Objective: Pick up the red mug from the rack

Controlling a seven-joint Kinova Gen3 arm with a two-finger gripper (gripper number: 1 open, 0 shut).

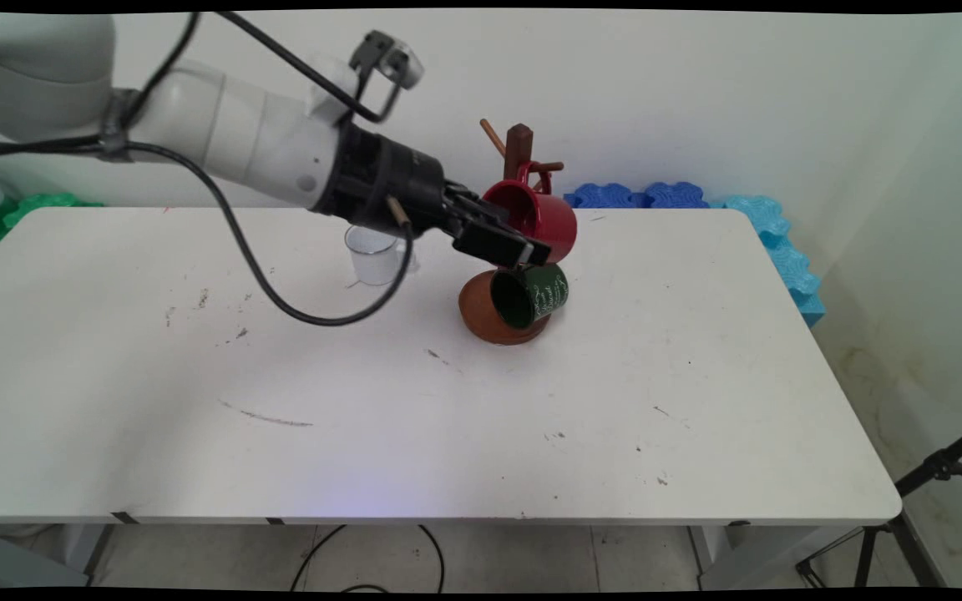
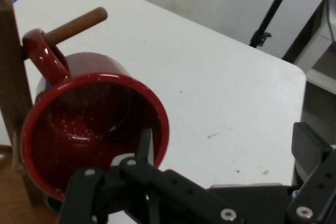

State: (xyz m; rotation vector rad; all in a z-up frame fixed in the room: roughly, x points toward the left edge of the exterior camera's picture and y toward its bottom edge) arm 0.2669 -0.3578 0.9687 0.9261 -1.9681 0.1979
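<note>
Wooden mug tree (image 1: 519, 159), red mug (image 1: 535, 219) and green mug (image 1: 534, 294) crowd mid-surface; the near surface (image 1: 414, 434) lies open.

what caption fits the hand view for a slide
Red mug hanging by its handle on a wooden peg, gripper close at its rim.

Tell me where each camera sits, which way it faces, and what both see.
Main view: fixed above the table's near side, looking across it to the wall; shows the arm, its gripper, a mug tree.
Hand view: on the hand, looking along the gripper into the red mug; linkage and fingers show.
Shared: red mug hanging on a peg.
</note>
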